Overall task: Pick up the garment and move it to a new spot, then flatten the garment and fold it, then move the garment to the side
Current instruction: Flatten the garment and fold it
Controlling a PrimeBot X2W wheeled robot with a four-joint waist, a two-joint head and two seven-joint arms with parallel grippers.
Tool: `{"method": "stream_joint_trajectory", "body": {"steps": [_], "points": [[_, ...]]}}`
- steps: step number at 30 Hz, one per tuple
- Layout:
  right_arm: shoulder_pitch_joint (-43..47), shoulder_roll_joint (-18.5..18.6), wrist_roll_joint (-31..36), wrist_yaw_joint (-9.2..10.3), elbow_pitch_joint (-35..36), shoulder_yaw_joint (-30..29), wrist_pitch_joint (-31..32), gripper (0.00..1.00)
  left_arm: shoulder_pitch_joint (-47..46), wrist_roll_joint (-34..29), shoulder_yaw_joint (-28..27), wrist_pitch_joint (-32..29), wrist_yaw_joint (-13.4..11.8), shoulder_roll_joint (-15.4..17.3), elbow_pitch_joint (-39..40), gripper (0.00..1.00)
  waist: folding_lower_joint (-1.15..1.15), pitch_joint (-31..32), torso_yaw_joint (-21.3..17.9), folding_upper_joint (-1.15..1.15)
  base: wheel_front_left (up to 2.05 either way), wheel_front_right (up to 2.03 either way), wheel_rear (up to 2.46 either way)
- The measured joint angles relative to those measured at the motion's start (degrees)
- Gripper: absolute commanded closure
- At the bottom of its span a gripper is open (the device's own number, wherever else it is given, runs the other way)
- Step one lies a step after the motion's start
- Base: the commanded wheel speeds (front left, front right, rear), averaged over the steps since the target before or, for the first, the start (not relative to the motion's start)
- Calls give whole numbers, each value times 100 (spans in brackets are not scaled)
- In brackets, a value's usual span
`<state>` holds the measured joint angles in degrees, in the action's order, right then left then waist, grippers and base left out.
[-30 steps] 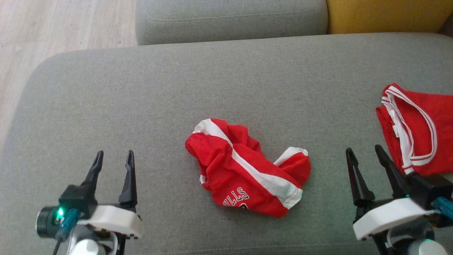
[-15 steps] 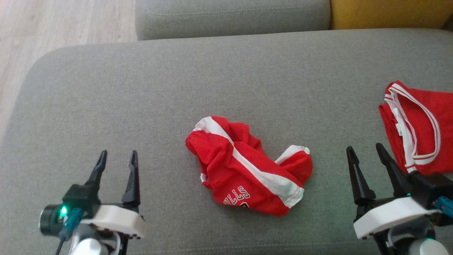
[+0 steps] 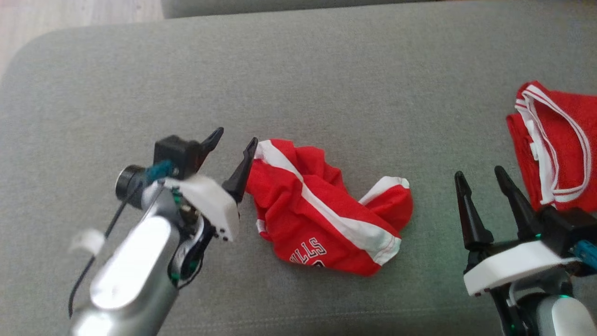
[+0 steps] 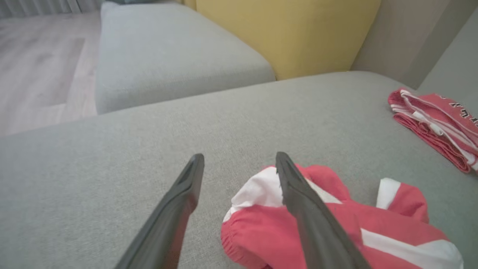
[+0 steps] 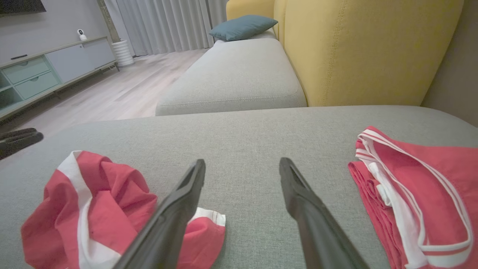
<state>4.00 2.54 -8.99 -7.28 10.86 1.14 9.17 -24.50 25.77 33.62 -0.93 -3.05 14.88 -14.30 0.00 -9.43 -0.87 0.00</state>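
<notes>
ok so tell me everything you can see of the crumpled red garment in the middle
The crumpled red garment is thin, soft-looking fabric with broad white bands and white lettering, partly hidden, near its front edge. It lies bunched in a loose heap on the grey sofa cushion. The left gripper stands open at its far left corner, one of its fingers beside the white band; contact cannot be told.

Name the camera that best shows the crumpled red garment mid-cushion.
The head view: the crumpled garment lies whole from above, every edge inside the frame. The left wrist view crops it at the bottom. The right wrist view has it low left, also cropped.
</notes>
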Motion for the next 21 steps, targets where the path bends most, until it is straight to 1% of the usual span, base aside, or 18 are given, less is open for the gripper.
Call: {"method": "stream_joint_trajectory", "body": {"steps": [5, 8, 11, 15, 16, 17, 18, 21], "points": [[-6, 0, -11, 0, -73, -1, -12, 0, -433, 282, 89, -672, 300, -109, -825, 0, 0, -151, -171, 0, 0, 0, 0], [-7, 0, -21, 0, -110, -7, -52, 0, -587, 420, 105, -965, 469, -140, -1207, 0, 0, -227, -250, 0, 0, 0, 0], [-13, 0, -60, 0, -138, -5, -81, 0, -700, 485, 124, -1067, 591, -171, -1514, 0, 0, -292, -303, 0, 0, 0, 0], [-62, 0, -60, 0, -169, -4, -116, 0, -820, 568, 144, -1090, 666, -230, -1773, 0, 0, -347, -342, 0, 0, 0, 0], [-104, 0, -60, 0, -185, -7, -119, 0, -865, 595, 146, -1091, 699, -249, -1842, 23, 0, -360, -352, 0, 0, 0, 0], [-143, 0, -60, 0, -189, -7, -120, 0, -907, 635, 148, -1118, 721, -260, -1917, 98, 0, -373, -361, 0, 0, 0, 0], [-166, 0, -60, 0, -190, -5, -123, 0, -943, 661, 163, -1162, 765, -264, -1985, 100, 0, -383, -369, 0, 0, 0, 0], [-187, 0, -60, 0, -212, -11, -168, 0, -1014, 666, 212, -1123, 815, -265, -2150, 100, 0, -406, -384, 0, 0, 0, 0]]}}
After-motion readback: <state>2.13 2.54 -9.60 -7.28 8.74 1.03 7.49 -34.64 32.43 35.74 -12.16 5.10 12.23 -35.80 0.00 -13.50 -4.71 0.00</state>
